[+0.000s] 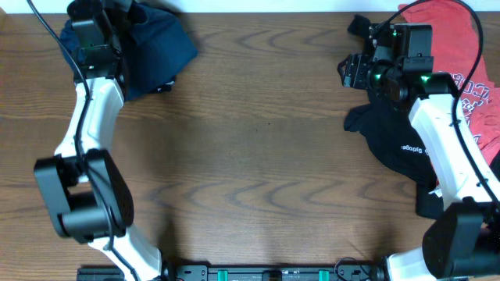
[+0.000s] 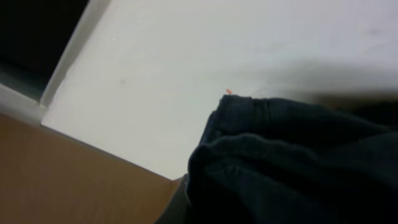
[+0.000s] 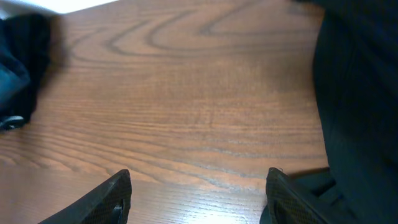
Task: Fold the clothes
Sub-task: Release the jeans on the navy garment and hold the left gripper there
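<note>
Where the left arm (image 1: 84, 117) reaches: the far-left corner of the wooden table (image 1: 258, 156), white forearm stretched out to a heap of navy shorts (image 1: 160, 47).
Left gripper (image 1: 108, 11): closed, at the far side of the heap. Its fingertips are hidden, so whether any cloth is pinched cannot be told.
Left wrist view: bunched navy cloth (image 2: 292, 168) fills the lower right, close to the lens, with a pale surface behind it.
Right gripper (image 3: 199, 199): open, its two dark fingers (image 3: 115, 196) set wide apart above bare wood, nothing between them. From overhead it sits near the far-right side of the table (image 1: 353, 70), just beside the upper edge of the black tee.
Black tee (image 1: 387, 136): crumpled on the right side of the table, partly under the right arm (image 1: 445, 148), small white print facing up. In the right wrist view it lies to the right of the fingers (image 3: 357, 93).
Red tee (image 1: 457, 47): spread in the far-right corner, white block lettering near the table's right edge, next to the black tee.
Navy heap, seen from the right wrist (image 3: 18, 62): well apart, at the left edge of that view.
</note>
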`<state>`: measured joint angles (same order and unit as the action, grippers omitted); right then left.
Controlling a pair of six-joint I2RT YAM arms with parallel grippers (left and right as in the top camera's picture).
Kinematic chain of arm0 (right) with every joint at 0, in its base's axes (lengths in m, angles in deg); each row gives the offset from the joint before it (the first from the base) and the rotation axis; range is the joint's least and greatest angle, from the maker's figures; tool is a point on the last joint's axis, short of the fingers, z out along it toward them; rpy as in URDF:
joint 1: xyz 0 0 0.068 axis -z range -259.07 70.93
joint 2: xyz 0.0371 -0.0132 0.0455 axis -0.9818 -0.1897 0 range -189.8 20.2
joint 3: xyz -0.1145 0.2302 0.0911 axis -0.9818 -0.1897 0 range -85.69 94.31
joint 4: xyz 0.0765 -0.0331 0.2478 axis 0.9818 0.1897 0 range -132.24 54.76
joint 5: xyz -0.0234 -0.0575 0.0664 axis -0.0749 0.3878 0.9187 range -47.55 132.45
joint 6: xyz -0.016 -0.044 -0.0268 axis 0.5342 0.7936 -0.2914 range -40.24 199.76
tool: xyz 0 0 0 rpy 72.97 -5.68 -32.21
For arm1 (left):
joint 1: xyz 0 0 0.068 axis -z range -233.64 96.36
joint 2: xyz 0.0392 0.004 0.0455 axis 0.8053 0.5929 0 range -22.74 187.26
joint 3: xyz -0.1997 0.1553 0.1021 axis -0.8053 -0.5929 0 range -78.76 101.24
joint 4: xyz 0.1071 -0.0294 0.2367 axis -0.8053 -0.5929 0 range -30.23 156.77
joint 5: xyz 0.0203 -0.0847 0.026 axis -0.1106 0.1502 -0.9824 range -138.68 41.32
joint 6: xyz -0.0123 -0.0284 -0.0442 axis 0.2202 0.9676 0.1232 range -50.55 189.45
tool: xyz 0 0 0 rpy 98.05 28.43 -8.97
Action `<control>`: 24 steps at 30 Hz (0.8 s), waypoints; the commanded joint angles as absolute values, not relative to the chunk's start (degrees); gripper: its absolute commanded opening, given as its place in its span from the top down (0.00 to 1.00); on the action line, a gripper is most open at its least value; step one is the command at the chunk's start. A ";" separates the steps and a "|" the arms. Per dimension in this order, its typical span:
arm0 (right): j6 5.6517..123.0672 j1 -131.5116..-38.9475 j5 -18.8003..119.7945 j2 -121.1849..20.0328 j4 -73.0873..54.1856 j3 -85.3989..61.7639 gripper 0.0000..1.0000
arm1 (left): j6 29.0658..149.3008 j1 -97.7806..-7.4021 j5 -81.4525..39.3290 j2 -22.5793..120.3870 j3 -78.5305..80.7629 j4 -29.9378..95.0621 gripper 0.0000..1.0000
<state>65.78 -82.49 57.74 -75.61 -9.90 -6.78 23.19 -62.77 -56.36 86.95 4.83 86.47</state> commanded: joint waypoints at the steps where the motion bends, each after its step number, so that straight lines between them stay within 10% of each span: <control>1: 66.52 -82.90 58.11 -77.67 -9.66 -7.06 0.33 | 24.32 -64.60 -55.95 91.36 5.49 91.56 0.94; 6: 66.52 -82.90 58.11 -80.07 -9.81 -7.09 0.33 | 24.32 -65.74 -53.02 97.31 5.49 99.04 0.93; 10: 66.55 -82.88 58.07 -81.12 -10.23 -7.09 0.33 | 24.65 -65.67 -51.81 101.66 5.49 106.21 0.02; 24: 66.55 -82.90 57.94 -81.16 -10.95 -7.06 0.33 | 51.64 -65.04 -53.19 86.86 5.51 98.52 0.02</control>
<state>65.78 -82.49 57.72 -81.01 -10.75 -6.80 44.63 -65.39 -53.15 94.79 4.64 101.84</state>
